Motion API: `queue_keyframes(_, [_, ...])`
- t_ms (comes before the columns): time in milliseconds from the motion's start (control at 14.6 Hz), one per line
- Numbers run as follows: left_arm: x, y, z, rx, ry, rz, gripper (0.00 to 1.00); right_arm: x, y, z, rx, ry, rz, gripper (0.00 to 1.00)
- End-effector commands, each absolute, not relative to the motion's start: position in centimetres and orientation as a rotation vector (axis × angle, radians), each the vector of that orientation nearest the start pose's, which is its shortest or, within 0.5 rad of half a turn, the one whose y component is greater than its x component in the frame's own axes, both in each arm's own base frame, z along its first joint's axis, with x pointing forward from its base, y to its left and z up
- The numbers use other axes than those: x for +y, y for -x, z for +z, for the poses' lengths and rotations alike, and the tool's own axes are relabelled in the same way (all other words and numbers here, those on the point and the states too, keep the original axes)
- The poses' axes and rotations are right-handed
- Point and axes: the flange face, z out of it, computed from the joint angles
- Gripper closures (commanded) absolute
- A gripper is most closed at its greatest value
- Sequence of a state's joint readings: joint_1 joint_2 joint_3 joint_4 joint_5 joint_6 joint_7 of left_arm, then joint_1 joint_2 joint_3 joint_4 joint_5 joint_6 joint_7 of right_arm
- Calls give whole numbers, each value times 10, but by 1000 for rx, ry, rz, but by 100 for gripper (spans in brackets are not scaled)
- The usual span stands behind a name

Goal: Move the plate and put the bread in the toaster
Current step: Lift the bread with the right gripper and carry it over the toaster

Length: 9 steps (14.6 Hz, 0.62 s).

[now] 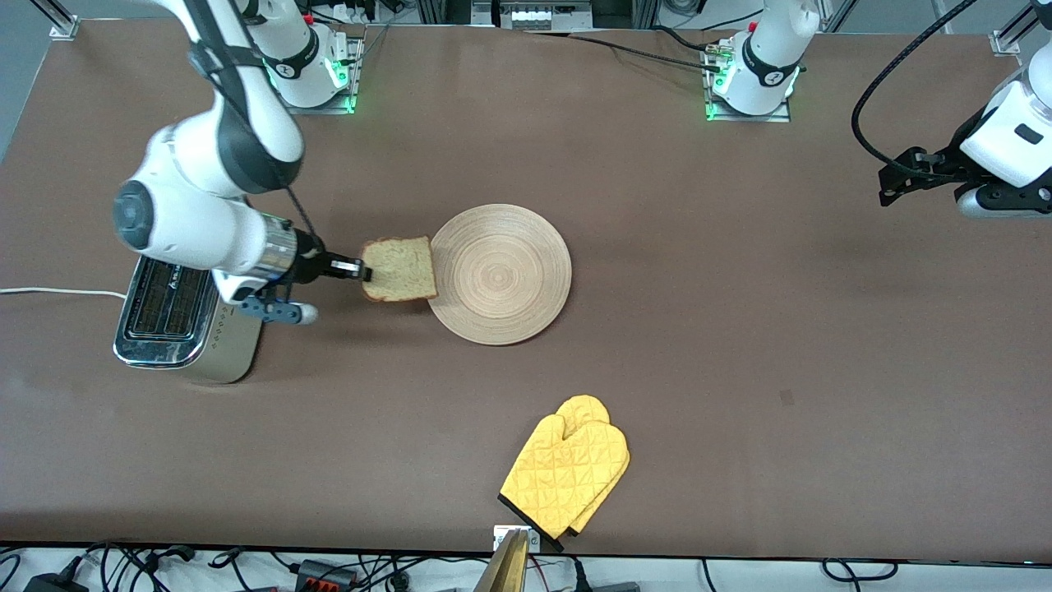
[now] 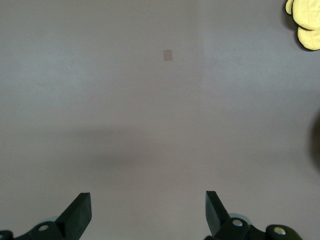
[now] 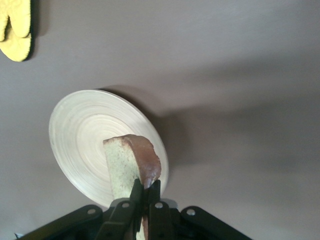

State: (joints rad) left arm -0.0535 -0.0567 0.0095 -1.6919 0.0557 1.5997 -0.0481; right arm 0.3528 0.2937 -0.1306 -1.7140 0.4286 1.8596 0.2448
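Clearly the right gripper is clenched on one crust edge of the square slice of tan bread with a dark brown crust, which it carries in the air over the bare brown tabletop, between the boxy beige toaster with a chrome top and the large round light wooden plate with ring grain. In the right wrist view the fingers pinch the slice by its rim alone, so most of it sticks out free; that grip probably suits lowering the free end into a slot while the fingers stay clear of the chrome. The plate lies flat on the table near the middle, bare of food, with the slice's free edge just overlapping its rim in the front view. The toaster stands at the right arm's end of the table, slots facing up, its white cord trailing off toward the table's edge. I judge the bread is midway in its transfer and must be turned edge-down over a slot.

The left gripper waits released, fingers spread wide, over the left arm's end of the table. A yellow quilted oven mitt lies nearer the front camera than the plate, well apart from it.
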Motion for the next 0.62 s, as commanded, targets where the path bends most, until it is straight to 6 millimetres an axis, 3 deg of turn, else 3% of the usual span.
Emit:
queue_keyframes(0, [-15,-538,606,11,3100,62,0,157,-620,448,160,2925,396,100])
queue_keyframes(206, [-19,-538,606,9,3100,59,0,144,-627,481,75,3062,444,100])
queue_keyframes(343, [-20,-536,605,13,3099,78,0,115,-630,486,-11,3090,453,100])
queue_keyframes(549, [-19,-536,606,8,3099,81,0,87,-633,506,-274,3234,456,100])
